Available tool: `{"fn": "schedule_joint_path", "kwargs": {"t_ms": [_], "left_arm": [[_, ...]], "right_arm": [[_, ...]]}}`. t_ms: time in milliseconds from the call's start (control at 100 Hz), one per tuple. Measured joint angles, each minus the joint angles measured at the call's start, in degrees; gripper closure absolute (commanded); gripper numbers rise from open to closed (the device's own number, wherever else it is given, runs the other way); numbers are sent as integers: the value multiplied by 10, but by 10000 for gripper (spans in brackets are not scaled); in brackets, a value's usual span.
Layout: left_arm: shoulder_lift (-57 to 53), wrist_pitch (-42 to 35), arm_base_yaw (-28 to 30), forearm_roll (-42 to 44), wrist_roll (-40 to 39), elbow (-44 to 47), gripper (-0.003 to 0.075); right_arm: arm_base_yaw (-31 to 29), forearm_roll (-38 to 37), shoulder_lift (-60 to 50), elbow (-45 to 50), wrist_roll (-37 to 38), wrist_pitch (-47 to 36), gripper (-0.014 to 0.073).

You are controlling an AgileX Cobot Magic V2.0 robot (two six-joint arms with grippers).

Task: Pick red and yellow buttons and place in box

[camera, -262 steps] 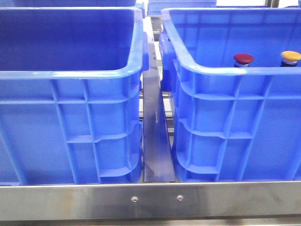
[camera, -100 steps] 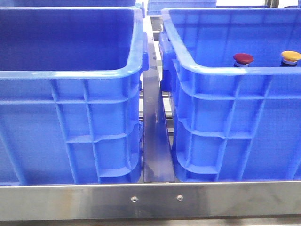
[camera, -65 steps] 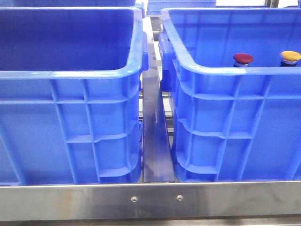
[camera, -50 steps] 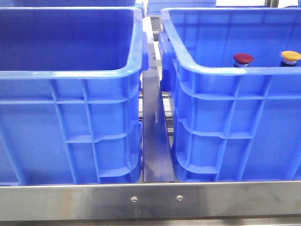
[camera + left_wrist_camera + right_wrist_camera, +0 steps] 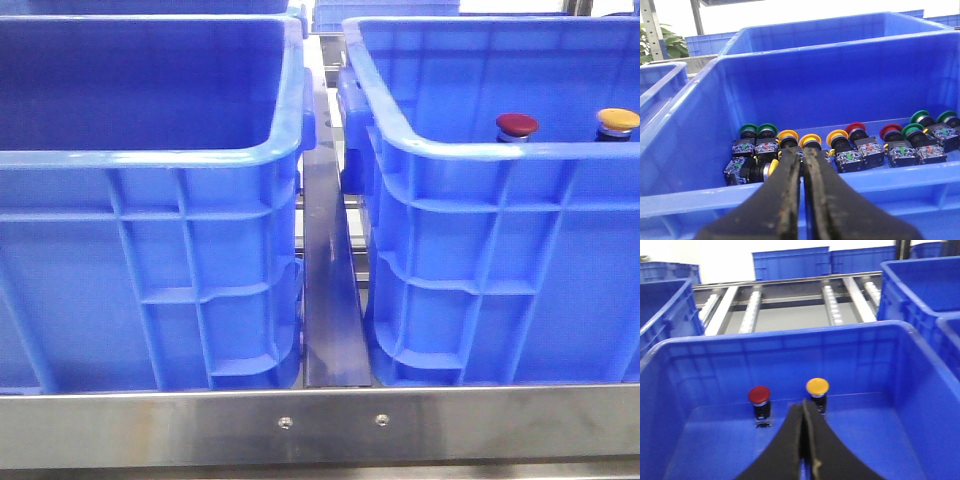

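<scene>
Red and yellow buttons standing upright inside the right-hand blue box, both jaws pressed together and holding nothing.

The red button (image 5: 517, 125) and the yellow button (image 5: 618, 120) stand side by side, apart from each other, on the floor of the box (image 5: 470, 150) on the robot's right, near its far wall; from the front only their caps show above the near rim. The right gripper (image 5: 803, 412) is held back, pointing level toward that box with its tips well short of the yellow button, jaws shut together. A second blue crate (image 5: 150, 155) stands to the left, a metal rail (image 5: 330, 300) between the two. The left gripper (image 5: 801, 155), jaws closed, is held back, pointing level toward a crate of mixed push buttons (image 5: 850, 150) in green, yellow and red.
</scene>
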Motion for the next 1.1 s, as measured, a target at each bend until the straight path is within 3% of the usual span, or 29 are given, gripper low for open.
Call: {"fn": "schedule_joint_path", "kwargs": {"t_ms": [100,250,810,1100], "left_arm": [[0,0,0,0,0,0,739],[0,0,0,0,0,0,739],[0,0,0,0,0,0,739],[0,0,0,0,0,0,739]], "right_arm": [[0,-76,-24,25,88,-25,662],[13,-138,-72,78,152,-67,662],[41,-170,-230,225,162,-88,662],[41,-172,-240,266,162,-119,662]]}}
